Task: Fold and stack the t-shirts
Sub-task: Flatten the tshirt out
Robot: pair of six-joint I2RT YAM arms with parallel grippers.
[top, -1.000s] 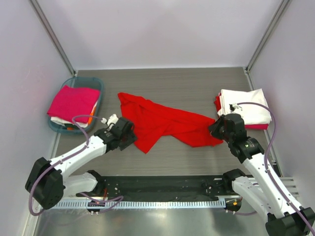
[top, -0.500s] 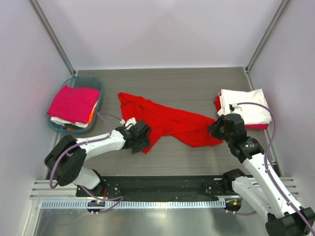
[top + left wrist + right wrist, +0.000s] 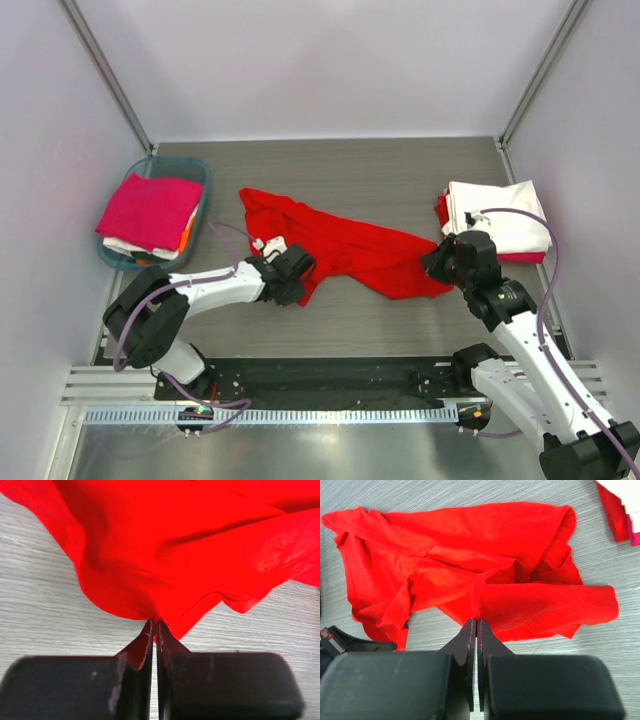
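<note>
A bright red t-shirt lies crumpled and spread across the middle of the table. My left gripper is shut on its near left hem; in the left wrist view the red cloth bunches up from the closed tips of the left gripper. My right gripper is shut on the shirt's right edge, and the right wrist view shows the cloth pinched at the tips of the right gripper. A magenta t-shirt lies folded in the basket on white and orange ones.
The teal basket stands at the far left. A folded white shirt tops a small stack with red and pink edges at the right, seen at the corner of the right wrist view as the stack. Frame posts and walls close the sides.
My left gripper has moved right from near the basket to the red shirt's hem and shut on it. The right arm has stayed put, still shut on the shirt.
</note>
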